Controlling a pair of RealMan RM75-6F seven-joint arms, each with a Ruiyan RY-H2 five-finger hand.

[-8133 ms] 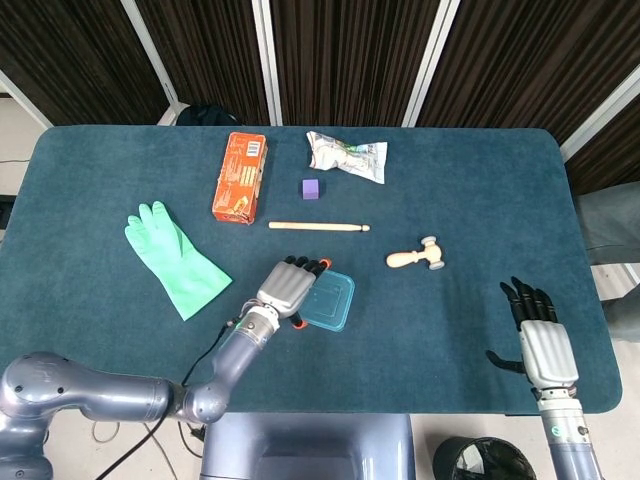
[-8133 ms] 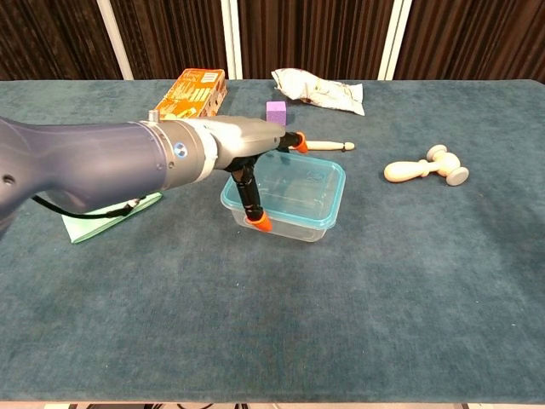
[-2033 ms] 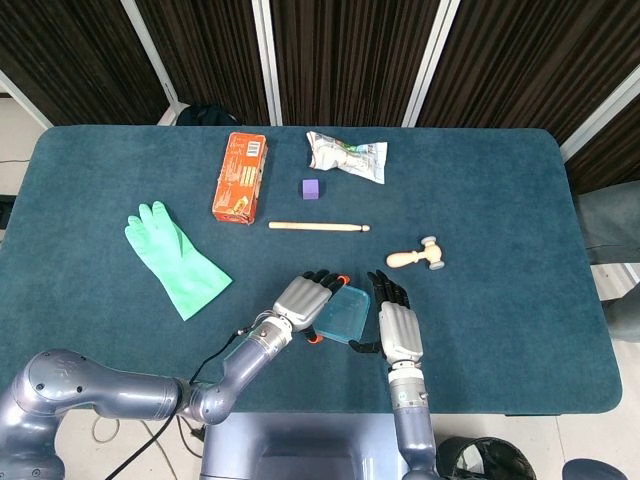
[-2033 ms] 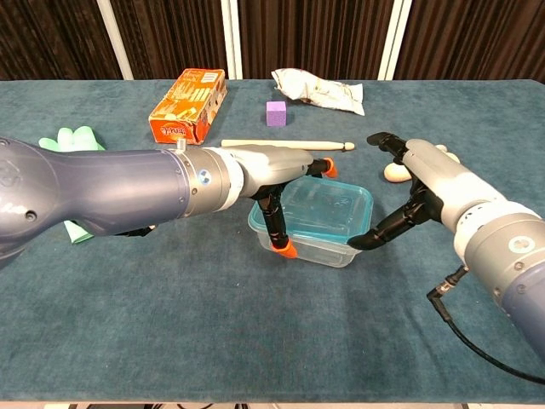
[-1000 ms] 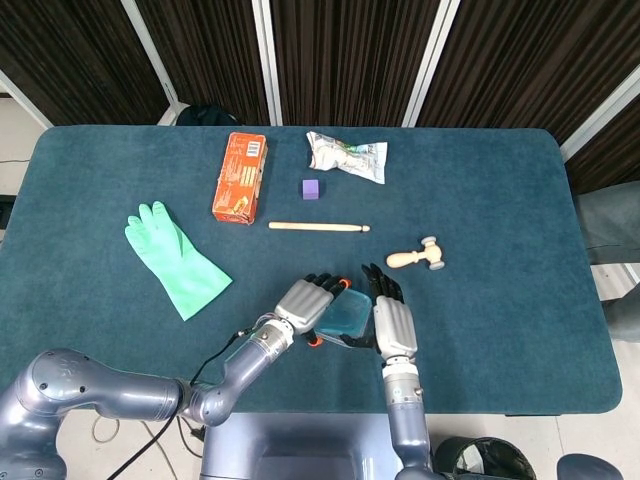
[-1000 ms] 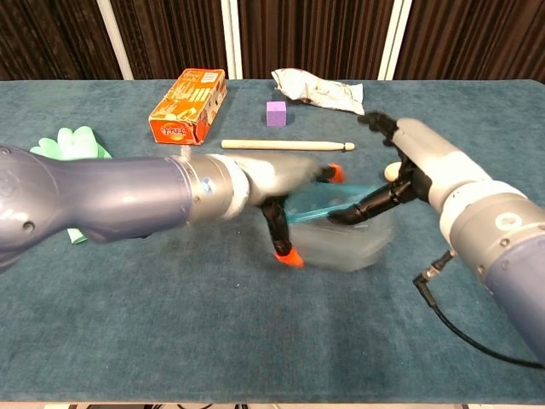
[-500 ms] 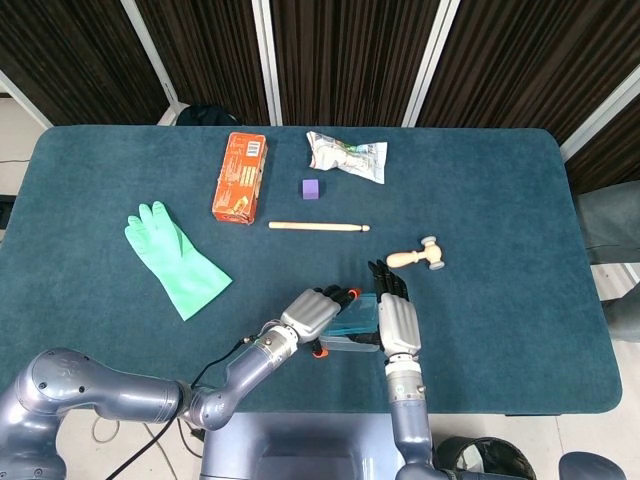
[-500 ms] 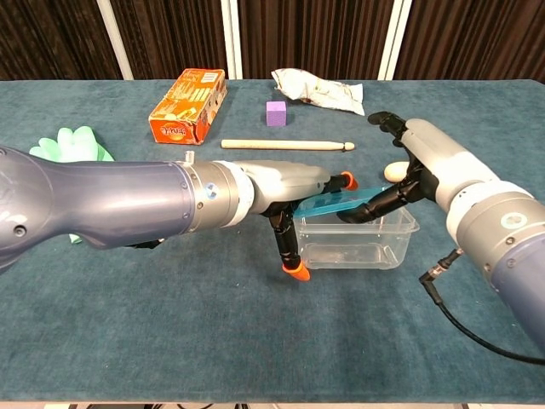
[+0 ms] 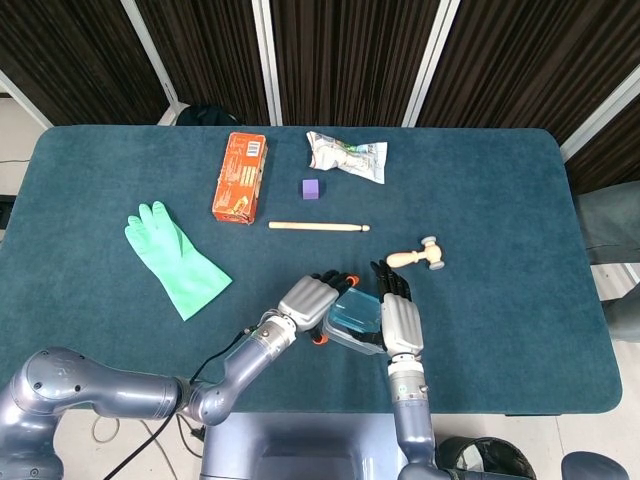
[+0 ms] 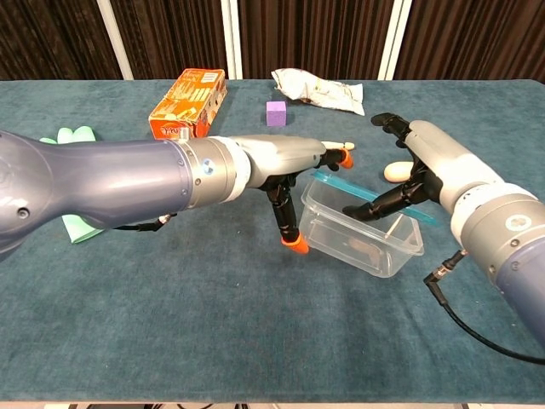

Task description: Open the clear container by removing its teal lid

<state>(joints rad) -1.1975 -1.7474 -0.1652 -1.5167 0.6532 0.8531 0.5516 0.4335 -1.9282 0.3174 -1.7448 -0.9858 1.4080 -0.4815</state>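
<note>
The clear container (image 10: pixel 362 239) sits tilted just off the middle of the table, its mouth showing. My left hand (image 10: pixel 285 175) is open at its left end, one orange-tipped finger (image 10: pixel 295 244) down at the near left corner. The teal lid (image 10: pixel 375 198) is lifted free along the container's far side and slopes down to the right. My right hand (image 10: pixel 417 179) holds the lid by its right part, dark fingers under it. In the head view the left hand (image 9: pixel 308 300) and right hand (image 9: pixel 393 318) flank the teal lid (image 9: pixel 352 314), which hides most of the container.
Behind the hands lie a wooden stick (image 9: pixel 318 226) and a small wooden mallet (image 9: pixel 417 257). Further back are an orange box (image 9: pixel 240 177), a purple cube (image 9: pixel 311 189) and a white packet (image 9: pixel 346 156). A green glove (image 9: pixel 175 258) lies at the left.
The right hand came in from the table's right edge and took the lid. The lid has come off the rim and risen, and the container has tipped beside the open left hand.
</note>
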